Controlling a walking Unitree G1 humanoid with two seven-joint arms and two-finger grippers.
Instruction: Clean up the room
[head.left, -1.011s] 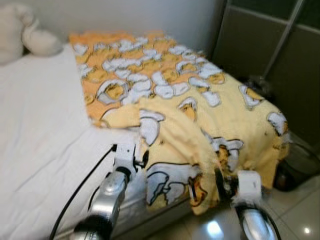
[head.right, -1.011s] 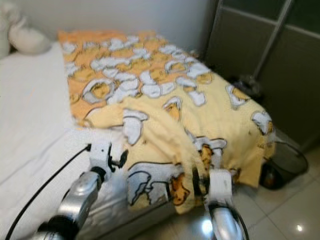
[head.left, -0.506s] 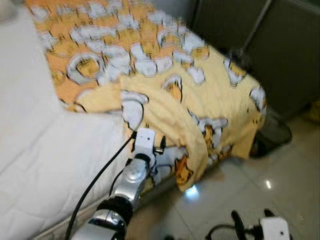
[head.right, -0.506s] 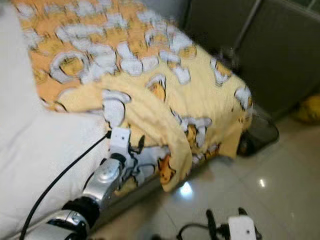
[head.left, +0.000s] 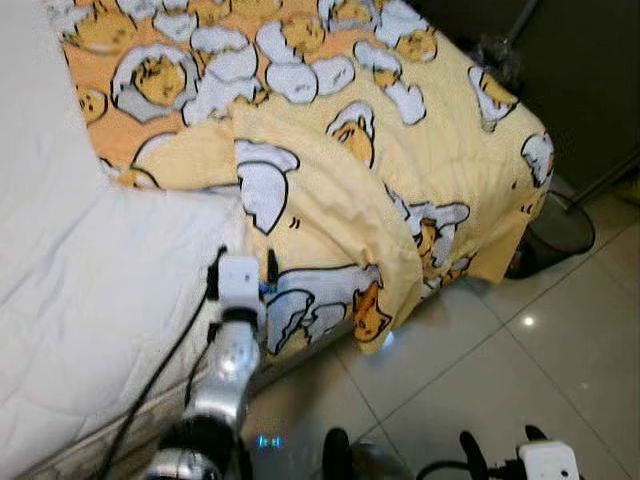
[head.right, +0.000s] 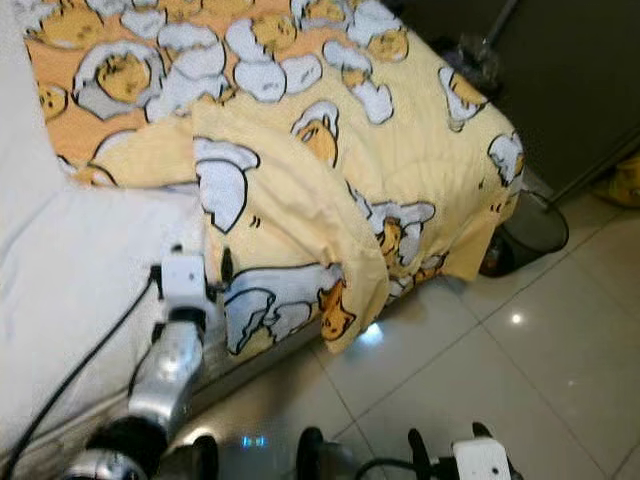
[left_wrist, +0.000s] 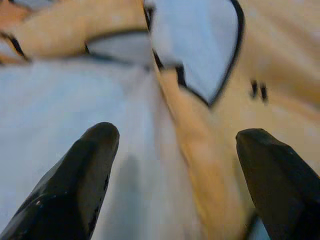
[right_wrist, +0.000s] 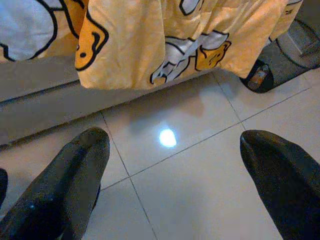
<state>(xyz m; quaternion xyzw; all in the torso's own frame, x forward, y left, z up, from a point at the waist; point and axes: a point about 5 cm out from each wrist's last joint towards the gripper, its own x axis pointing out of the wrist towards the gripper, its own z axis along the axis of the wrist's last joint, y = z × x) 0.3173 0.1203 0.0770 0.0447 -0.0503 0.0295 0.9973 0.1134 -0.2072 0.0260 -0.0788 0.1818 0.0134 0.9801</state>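
- Nearest the robot, over the glossy pale floor tiles (head.left: 500, 370), the right gripper (right_wrist: 172, 165) hangs low with its two black fingers spread wide and nothing between them; thin grout lines and a bright light reflection lie under it
- The floor runs open from there along the foot of the bed to the dark wall on the right, with a black round-based object (head.left: 560, 228) standing just off the bed's corner
- A little further in, the left gripper (head.left: 241, 268) sits at the bed's side edge, right where the white sheet meets the hanging blanket; its fingers are parted and hold nothing, one tip over white cloth, the other over yellow cloth
- A black cable (head.left: 160, 370) trails back along the silver left arm
- The white mattress cover (head.left: 90, 290) is smooth and lightly quilted, rounded at its edge, and takes up the robot's left side of the bed
- The yellow blanket (head.left: 400, 150) is soft and rumpled, printed with white egg shapes and orange cartoon figures outlined in black; it covers the right side of the bed
- One thick fold of it lies diagonally across the near corner, and its hem (right_wrist: 125, 75) droops over the bed's side, close to the tiles
- Farther up the bed the blanket lies flatter and its ground turns deeper orange
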